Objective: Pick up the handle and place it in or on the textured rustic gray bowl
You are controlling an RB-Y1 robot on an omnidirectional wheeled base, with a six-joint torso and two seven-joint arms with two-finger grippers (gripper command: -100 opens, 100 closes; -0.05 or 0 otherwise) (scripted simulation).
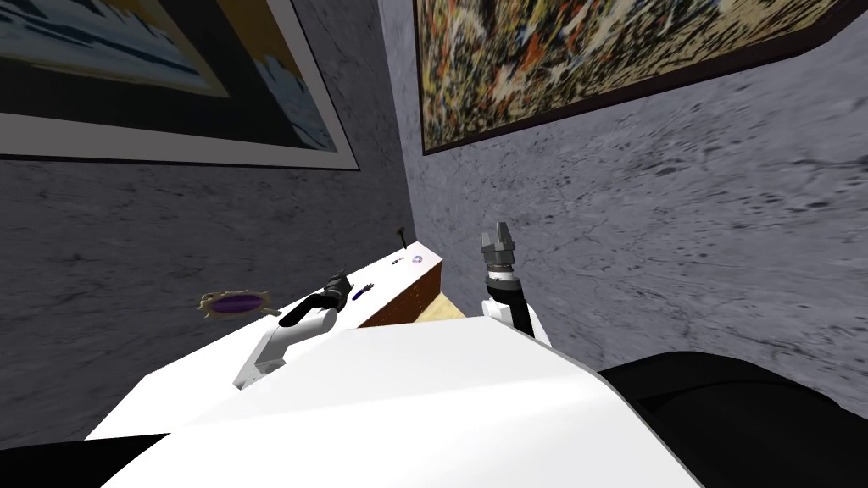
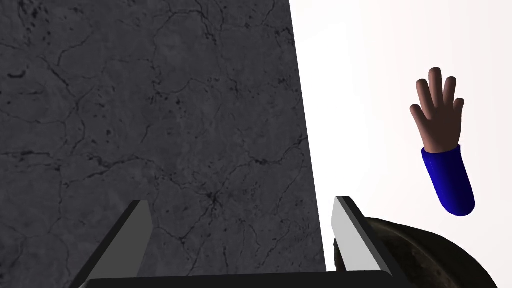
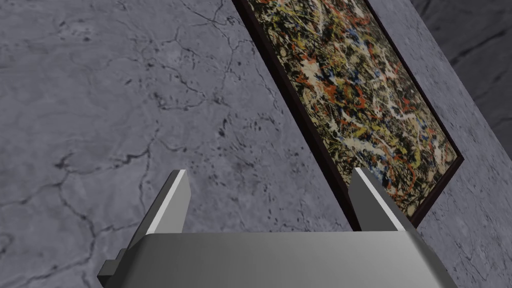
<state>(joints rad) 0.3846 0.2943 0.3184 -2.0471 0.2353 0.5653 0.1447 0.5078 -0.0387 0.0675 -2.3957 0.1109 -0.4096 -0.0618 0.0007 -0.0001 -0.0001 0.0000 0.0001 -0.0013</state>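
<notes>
The handle is shaped like a brown hand with a blue sleeve. It lies flat on the white top, small in the head view. A dark, rough-textured bowl sits beside and under one finger of my left gripper. That gripper is open and holds nothing; the handle lies apart from it, past the bowl. In the head view my left gripper reaches over the white top next to the handle. My right gripper is raised off the top's right side, open and holding nothing.
A purple oval hand mirror with a tan rim stands up from the wall edge of the white top, in front of the grey wall. Small items lie at its far end. The unit's brown front faces right. Grey walls close in behind and to the right.
</notes>
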